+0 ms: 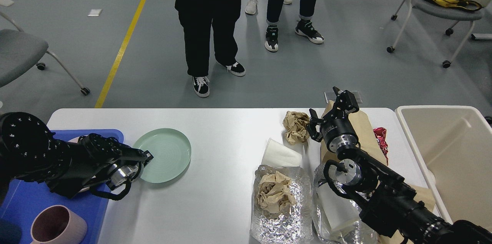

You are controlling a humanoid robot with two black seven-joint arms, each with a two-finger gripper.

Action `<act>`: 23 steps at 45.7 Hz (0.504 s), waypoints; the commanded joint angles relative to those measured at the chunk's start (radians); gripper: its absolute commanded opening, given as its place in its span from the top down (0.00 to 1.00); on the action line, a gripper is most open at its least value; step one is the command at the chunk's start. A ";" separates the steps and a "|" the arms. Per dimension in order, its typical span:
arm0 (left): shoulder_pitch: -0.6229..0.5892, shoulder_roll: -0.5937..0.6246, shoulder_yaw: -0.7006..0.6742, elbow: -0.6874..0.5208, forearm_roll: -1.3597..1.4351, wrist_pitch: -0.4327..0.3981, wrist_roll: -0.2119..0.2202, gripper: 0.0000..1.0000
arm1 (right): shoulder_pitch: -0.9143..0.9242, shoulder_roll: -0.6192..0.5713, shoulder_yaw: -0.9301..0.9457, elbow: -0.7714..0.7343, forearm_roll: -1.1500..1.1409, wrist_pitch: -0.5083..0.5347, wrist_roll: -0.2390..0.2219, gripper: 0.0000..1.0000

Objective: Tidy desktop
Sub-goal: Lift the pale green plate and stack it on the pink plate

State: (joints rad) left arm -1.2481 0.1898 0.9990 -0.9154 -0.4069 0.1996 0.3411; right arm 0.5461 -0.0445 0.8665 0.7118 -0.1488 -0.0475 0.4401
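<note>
My right gripper [333, 115] hangs with fingers spread wide and empty over the far right of the desktop [223, 198], just beside a crumpled paper ball [296, 126] and above a brown paper bag [365, 132]. My left gripper [145, 156] sits at the near rim of the green plate [165, 154]; I cannot tell whether it grips. Little looks tidied: the white napkin [280, 154], the foil sheet [280, 201] with paper and a red wrapper [381, 136] remain out. The beige bin [453, 159] waits right, the blue tray [30, 198] with a pink mug [57, 225] left.
</note>
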 commanded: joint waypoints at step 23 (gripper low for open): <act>-0.427 0.307 0.012 -0.103 0.109 -0.644 0.199 1.00 | 0.000 0.000 0.000 0.000 0.000 0.000 0.000 0.00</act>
State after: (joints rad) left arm -1.5565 0.4164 1.0107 -1.0134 -0.3005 -0.2750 0.4579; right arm 0.5461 -0.0445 0.8665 0.7118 -0.1487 -0.0476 0.4401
